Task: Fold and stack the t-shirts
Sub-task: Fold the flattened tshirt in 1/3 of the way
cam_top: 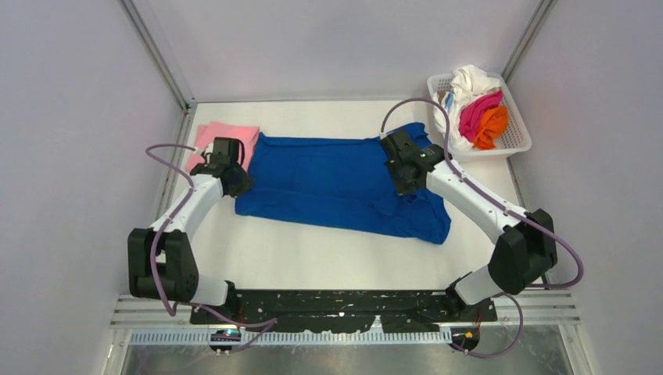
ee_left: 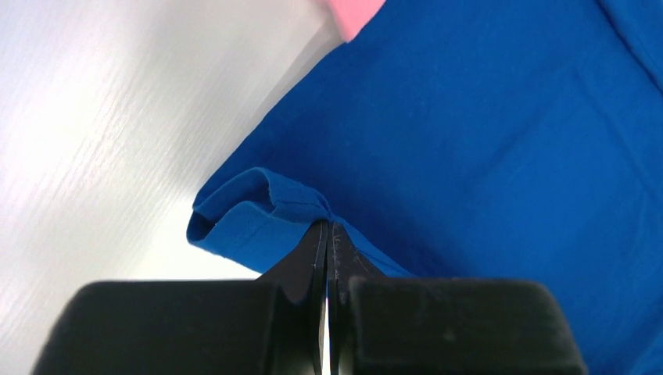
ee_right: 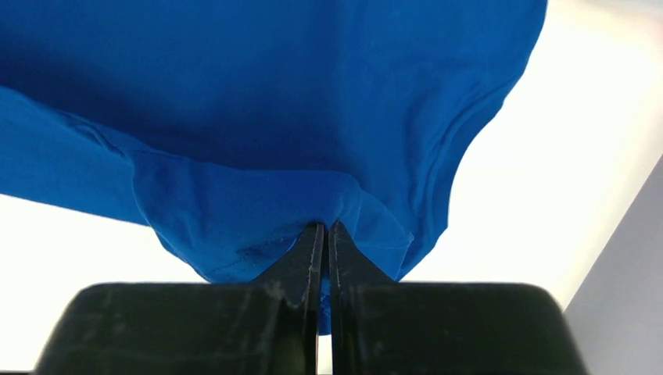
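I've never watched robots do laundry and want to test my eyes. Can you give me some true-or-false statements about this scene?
1. The left gripper and the right gripper both pinch the blue t-shirt. True.
2. The basket holds bundled clothes in white, magenta and orange. True.
3. The pink t-shirt is in the basket. False: it lies on the table, by the left gripper.
4. The blue t-shirt is folded small. False: it lies spread wide across the table.

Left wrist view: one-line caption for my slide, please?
Left gripper shut on a folded edge of the blue t-shirt lying on the white table, a pink t-shirt corner just beyond.
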Controlling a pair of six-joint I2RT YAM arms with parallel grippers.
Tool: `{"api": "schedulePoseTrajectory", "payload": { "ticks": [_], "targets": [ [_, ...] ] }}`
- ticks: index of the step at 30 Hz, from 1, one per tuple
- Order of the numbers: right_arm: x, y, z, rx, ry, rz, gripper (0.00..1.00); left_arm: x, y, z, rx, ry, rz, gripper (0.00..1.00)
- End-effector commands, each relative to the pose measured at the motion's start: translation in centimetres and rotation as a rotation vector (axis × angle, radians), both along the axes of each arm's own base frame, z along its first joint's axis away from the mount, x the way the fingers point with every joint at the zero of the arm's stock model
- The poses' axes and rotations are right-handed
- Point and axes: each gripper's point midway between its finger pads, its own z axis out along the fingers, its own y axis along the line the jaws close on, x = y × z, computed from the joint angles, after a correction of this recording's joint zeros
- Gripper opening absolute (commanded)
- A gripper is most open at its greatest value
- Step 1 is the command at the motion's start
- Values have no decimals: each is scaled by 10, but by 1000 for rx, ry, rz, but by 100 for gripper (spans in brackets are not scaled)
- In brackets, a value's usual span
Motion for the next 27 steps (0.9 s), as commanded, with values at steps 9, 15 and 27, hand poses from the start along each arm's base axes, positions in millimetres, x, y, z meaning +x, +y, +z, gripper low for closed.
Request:
{"api": "schedulePoseTrajectory", "payload": {
  "ticks": [9,15,27],
  "targets": [
    [135,5,-16,-351,10,418,14,58,8,6,42,-14,-26,34],
    [189,3,16,-404,-135,254,63,56,7,23,51,-28,-56,93],
    [98,34,32,381,-338,-53,95,37,-36,27,-137,-104,-223,100]
  ]
}}
